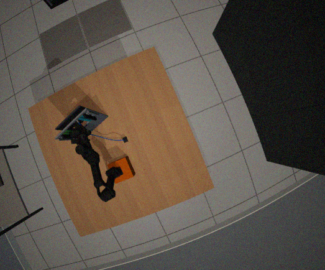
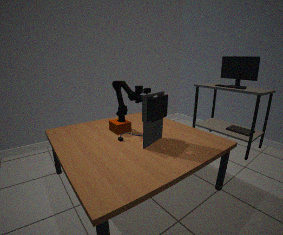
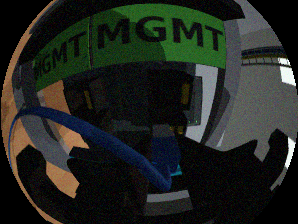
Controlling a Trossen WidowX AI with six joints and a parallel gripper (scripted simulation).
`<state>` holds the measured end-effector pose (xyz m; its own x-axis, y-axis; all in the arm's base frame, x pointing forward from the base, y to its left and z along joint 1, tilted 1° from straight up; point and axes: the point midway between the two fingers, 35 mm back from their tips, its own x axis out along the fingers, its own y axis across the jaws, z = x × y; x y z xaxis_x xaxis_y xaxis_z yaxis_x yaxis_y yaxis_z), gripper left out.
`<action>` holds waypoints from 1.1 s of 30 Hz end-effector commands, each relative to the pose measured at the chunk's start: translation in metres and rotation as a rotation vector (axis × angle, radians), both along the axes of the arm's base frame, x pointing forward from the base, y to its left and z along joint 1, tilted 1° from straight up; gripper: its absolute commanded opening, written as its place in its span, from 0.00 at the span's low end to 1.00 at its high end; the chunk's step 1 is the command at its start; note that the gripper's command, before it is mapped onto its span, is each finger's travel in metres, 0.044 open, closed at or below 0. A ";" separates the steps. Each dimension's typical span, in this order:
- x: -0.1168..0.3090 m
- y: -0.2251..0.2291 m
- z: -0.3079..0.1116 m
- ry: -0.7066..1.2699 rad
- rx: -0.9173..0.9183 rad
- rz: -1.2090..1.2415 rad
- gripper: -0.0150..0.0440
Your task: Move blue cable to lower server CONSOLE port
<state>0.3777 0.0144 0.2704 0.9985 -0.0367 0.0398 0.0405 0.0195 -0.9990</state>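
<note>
Here, the blue plug (image 3: 165,151) sits between the jaws, pinched by them.

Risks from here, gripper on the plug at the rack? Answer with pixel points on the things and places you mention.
The gripper (image 3: 161,137) is shut on the blue plug (image 3: 165,151), but its tab can't be made out; if it isn't squeezed, pulling may strain the port. The blue cable (image 1: 107,138) (image 2: 131,133) (image 3: 107,140) arcs across the wrist view and might snag on a finger. Dark surroundings could make the lower port hard to line up.
</note>
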 end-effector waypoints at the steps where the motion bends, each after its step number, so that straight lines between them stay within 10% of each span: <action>1: 0.001 0.000 -0.001 0.001 -0.001 0.000 0.25; 33: -0.019 -0.004 -0.001 -0.004 -0.004 0.000 0.25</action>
<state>0.3617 0.0108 0.2707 0.9982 -0.0380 0.0461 0.0469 0.0196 -0.9987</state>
